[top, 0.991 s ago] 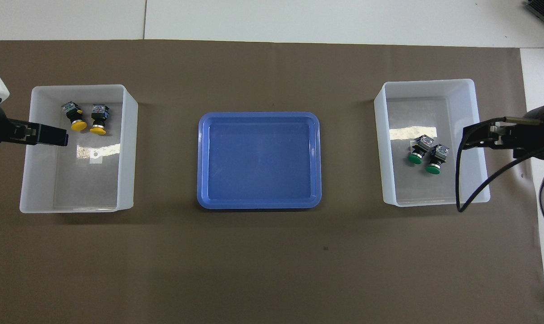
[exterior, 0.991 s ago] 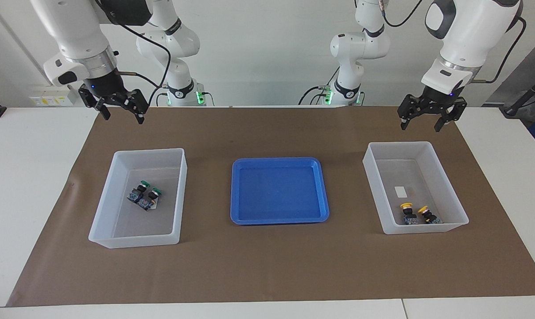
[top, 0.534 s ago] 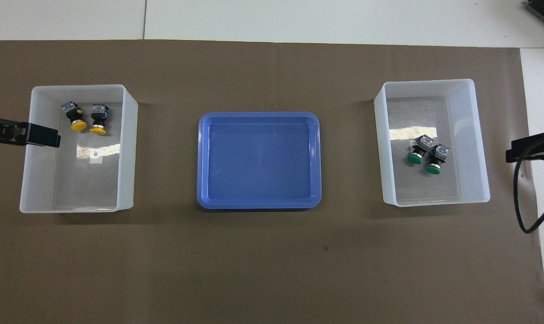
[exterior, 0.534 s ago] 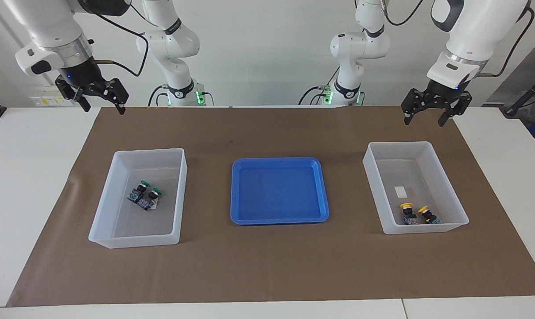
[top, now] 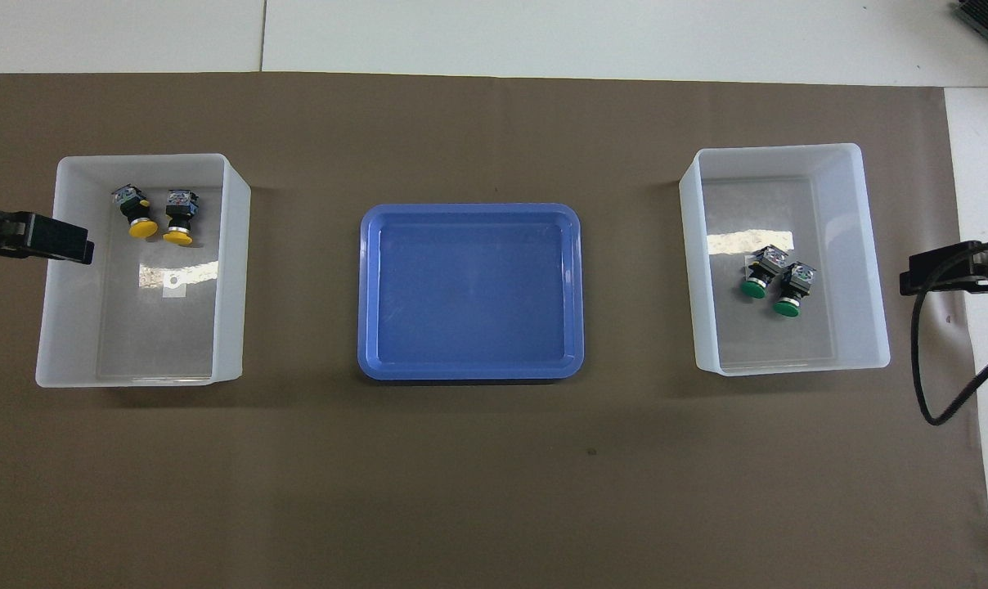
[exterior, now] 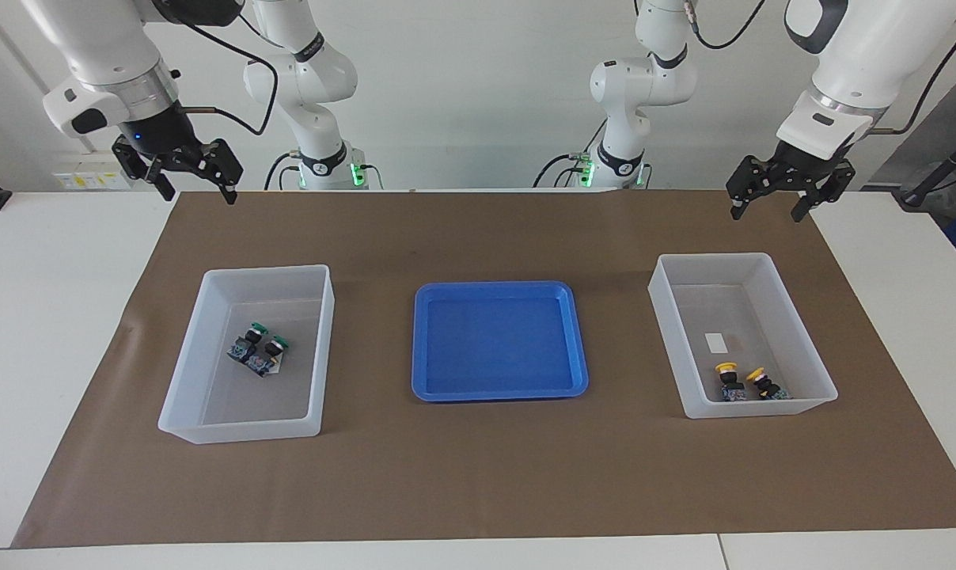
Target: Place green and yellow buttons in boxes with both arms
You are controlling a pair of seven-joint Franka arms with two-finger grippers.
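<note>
Both grippers, left and right, higher than before.

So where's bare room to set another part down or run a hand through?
The blue tray is bare. Brown mat lies open between the tray and each box, and along the edge farthest from the robots. In the green-button box the buttons sit mid-floor; in the yellow-button box the buttons crowd the end farthest from the robots.

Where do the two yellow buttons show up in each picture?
Facing view: the yellow buttons lie in the box at the picture's right, near its lower wall.
Overhead view: the yellow buttons lie in the box at the picture's left, near its upper wall.
Shared landmark: the blue tray mid-table.
</note>
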